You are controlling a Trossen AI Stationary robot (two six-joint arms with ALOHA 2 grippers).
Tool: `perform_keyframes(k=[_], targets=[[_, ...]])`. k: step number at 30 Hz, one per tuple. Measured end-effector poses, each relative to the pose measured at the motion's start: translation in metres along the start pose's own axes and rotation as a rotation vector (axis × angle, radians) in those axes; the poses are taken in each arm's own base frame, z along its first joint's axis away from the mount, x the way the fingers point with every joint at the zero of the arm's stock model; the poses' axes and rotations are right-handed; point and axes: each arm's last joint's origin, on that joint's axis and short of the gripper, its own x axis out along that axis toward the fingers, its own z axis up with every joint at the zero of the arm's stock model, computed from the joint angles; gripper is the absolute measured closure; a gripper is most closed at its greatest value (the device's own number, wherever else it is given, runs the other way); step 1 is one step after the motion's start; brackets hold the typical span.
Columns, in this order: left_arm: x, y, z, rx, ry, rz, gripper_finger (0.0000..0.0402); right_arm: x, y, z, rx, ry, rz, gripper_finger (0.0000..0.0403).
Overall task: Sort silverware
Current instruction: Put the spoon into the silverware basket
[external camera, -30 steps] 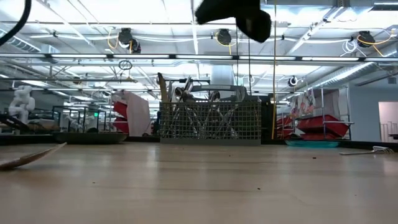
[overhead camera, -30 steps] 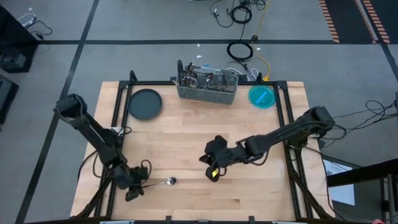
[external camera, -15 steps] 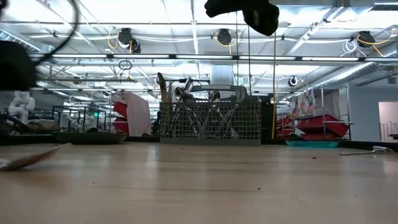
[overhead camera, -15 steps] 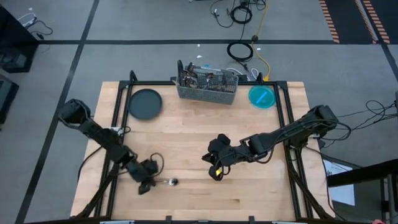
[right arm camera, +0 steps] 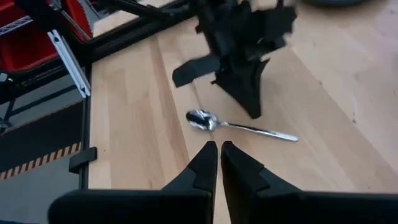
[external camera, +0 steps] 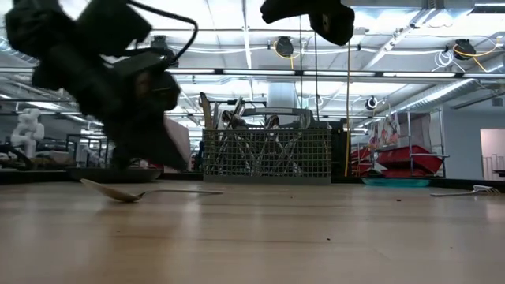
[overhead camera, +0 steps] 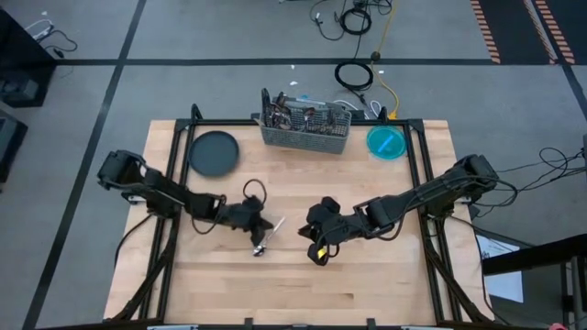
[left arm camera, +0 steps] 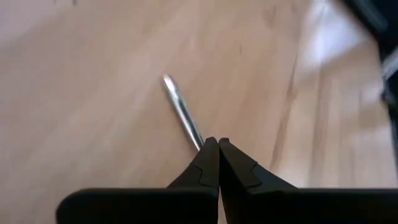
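A silver spoon (overhead camera: 268,236) lies flat on the wooden table, left of centre. Its bowl (right arm camera: 200,118) points toward the near edge and its handle toward the far right. My left gripper (overhead camera: 262,227) is shut, and its tips stand at the middle of the handle (left arm camera: 186,118). My right gripper (overhead camera: 316,253) hovers shut and holding nothing above the table's middle, just right of the spoon. More silverware stands upright in the grey wire caddy (overhead camera: 305,126) at the far edge. My left gripper comes slanting down from the table's left, its shut fingertips (right arm camera: 253,112) right beside the middle of the spoon's handle (right arm camera: 249,128). I cannot tell whether they touch it. The spoon rests on the table along its whole length.
A dark round plate (overhead camera: 214,152) sits at the far left and a teal dish (overhead camera: 387,143) at the far right, either side of the caddy. Bare wood lies along the near edge and on the right half of the table.
My left gripper has swung, shut, from the near left corner toward the table's middle. The spoon has slid along the table with it, away from the near edge. It has also turned, so its handle now points to the far right.
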Motion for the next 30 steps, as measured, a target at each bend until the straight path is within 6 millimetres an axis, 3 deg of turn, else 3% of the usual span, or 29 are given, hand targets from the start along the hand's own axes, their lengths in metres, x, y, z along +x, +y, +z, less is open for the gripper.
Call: perform_keyframes(k=[3,8,12,15,21,30], targets=[[-0.002,-0.008,0.015,-0.023,-0.021,-0.053,0.0396,0.004,-0.003,-0.005,0.005,0.037,-0.032,0.0387],[-0.024,-0.016,0.026,0.023,0.018,-0.078,0.0394,0.021,-0.007,-0.021,-0.140,0.130,-0.080,0.0373],[-0.045,-0.013,0.023,0.064,0.128,-0.006,0.0392,0.032,-0.006,-0.025,-0.201,0.138,-0.059,0.0324],[-0.048,-0.012,0.016,0.075,0.199,0.004,0.0383,0.037,-0.008,-0.028,-0.207,0.138,-0.090,0.0276],[-0.032,-0.016,0.015,0.075,0.176,-0.022,0.0352,0.042,-0.014,-0.029,-0.192,0.131,-0.164,0.0218],[0.004,-0.022,0.014,0.091,0.240,0.051,0.0336,0.044,-0.023,-0.025,-0.186,0.144,-0.193,0.0223]])
